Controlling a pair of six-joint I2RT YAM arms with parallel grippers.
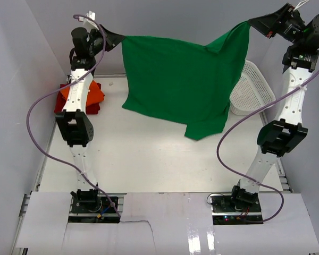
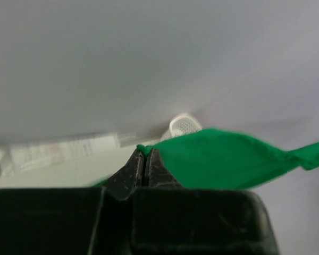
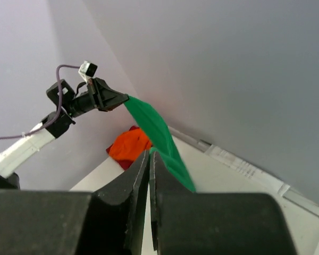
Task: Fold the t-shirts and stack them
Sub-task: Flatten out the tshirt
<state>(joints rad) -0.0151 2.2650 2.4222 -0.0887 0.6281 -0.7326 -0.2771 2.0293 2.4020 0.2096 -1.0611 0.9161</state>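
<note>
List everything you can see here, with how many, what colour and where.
green t-shirt: 1, bright green, hanging spread between both grippers above the table
orange t-shirt: 1, orange, far left of the table, on the dark red one
dark red t-shirt: 1, dark red, under the orange one
mesh basket: 1, white, far right
table: 1, white
left gripper: 1, black, shut on the shirt's upper left corner
right gripper: 1, black, shut on its upper right corner

Plain green t-shirt (image 1: 175,79), orange t-shirt (image 1: 87,94) (dark red t-shirt (image 1: 59,104) too), white mesh basket (image 1: 252,85)
</note>
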